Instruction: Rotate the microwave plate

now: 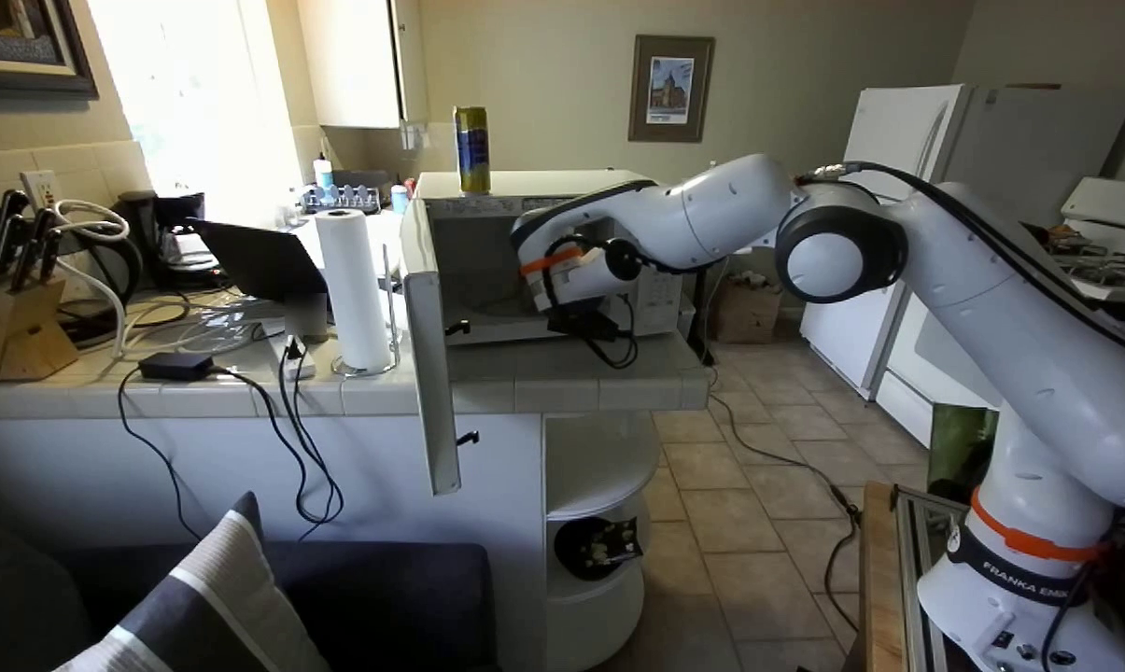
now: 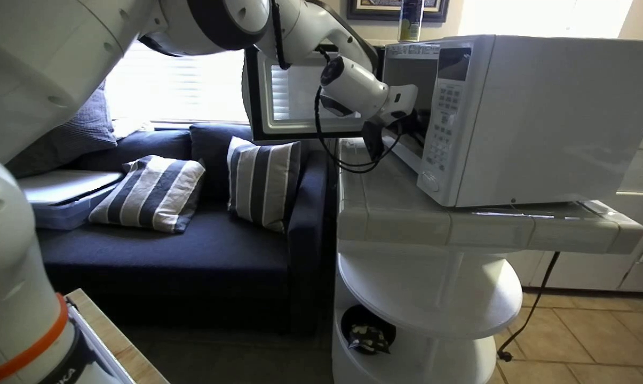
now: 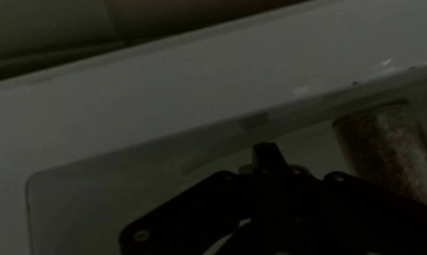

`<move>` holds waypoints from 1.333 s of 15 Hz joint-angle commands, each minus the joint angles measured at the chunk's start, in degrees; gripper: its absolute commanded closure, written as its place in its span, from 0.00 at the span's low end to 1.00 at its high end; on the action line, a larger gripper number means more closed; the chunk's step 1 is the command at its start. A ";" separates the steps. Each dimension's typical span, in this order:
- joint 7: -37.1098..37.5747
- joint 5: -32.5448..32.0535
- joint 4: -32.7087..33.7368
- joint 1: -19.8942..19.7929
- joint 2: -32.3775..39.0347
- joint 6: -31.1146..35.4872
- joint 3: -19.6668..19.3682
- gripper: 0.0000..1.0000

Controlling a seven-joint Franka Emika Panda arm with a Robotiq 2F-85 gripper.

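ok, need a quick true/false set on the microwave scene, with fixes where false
1. The can stands on the microwave. True.
2. The microwave is closed. False: its door stands open.
3. The can is being gripped. False: the end effector is at the microwave's cavity.
4. A paper towel roll stands on the counter. True.
5. The wrist view shows a dim cylinder toward its right side. True.
6. Nothing patterned is in view. False: striped pillows rest on the sofa.
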 commanded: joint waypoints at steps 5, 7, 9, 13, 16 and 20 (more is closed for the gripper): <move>-11.60 6.82 4.51 -4.57 0.37 2.91 8.97 1.00; -12.95 7.67 5.41 -5.52 0.27 2.67 11.01 1.00; -13.73 8.15 6.21 -6.31 0.27 2.53 12.73 1.00; -12.61 7.72 7.50 -7.24 0.43 1.66 14.89 1.00; -10.97 7.13 8.45 -7.38 0.41 0.86 16.20 1.00; -10.76 6.78 9.69 -7.51 0.72 1.12 17.64 1.00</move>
